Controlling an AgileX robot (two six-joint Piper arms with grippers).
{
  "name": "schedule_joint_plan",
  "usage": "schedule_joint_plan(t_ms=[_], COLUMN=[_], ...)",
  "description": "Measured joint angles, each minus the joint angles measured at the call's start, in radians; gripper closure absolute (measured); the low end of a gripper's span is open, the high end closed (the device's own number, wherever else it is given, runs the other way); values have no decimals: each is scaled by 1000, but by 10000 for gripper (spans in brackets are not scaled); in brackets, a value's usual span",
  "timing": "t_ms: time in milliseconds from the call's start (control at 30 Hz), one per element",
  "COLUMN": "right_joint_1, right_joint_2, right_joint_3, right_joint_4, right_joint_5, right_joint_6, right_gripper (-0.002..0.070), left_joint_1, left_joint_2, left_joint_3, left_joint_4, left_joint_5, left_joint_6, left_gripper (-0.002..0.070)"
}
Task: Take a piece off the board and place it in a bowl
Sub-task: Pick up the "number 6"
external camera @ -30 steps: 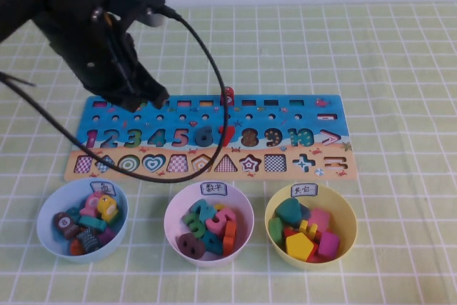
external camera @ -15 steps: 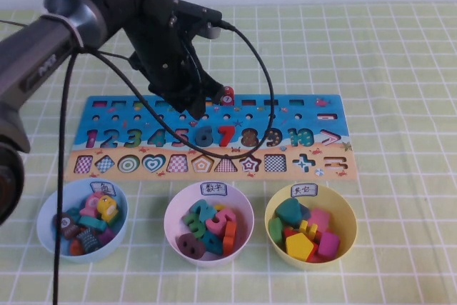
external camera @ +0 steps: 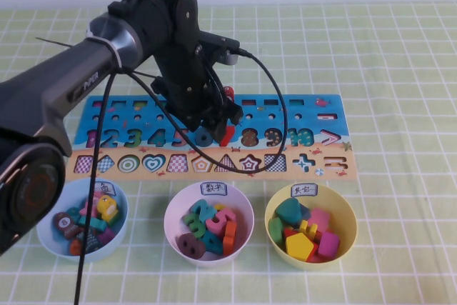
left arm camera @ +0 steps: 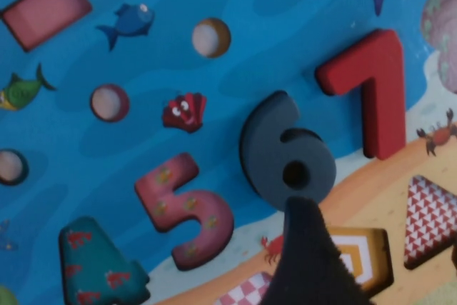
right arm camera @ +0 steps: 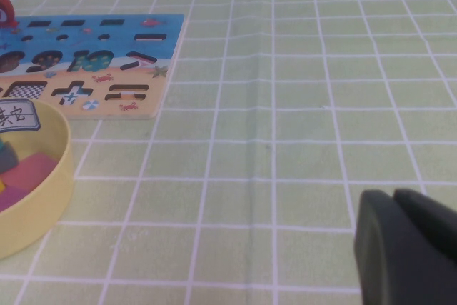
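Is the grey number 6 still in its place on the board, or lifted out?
In place: the grey 6 lies flat beside the red 7.

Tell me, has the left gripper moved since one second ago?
Yes. The left gripper moved right along the board, from above the 2 to the 6.

Grey 6 seated in board, left gripper right over it.

Slate-grey "6" piece (left arm camera: pixel 285 151) lies flat in its slot on the blue number board (external camera: pixel 300 108), directly under the left gripper (external camera: pixel 214 123), one dark fingertip (left arm camera: pixel 307 248) at its lower edge. White-pinkish labelled bowl (external camera: pixel 208 223) sits on the counter near the gripper, just beside the board's tan strip, holding other digits. Right gripper (right arm camera: pixel 403 244) low over the counter, well apart.
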Motion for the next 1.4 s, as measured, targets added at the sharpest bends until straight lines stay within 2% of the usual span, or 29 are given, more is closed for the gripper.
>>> schedule_joint_plan(t_ms=[467, 1400], right_joint_1=[0, 0], right_joint_2=[0, 0], right_joint_3=[0, 0], right_joint_4=[0, 0], right_joint_5=[0, 0], right_joint_6=[0, 0], right_gripper=[694, 694], left_joint_1=[-2, -5], left_joint_2=[45, 76], left_joint_3=[-2, -3], left_joint_4=[79, 86], left_joint_5=[-44, -93], left_joint_6=[-59, -85], left_gripper=[307, 319])
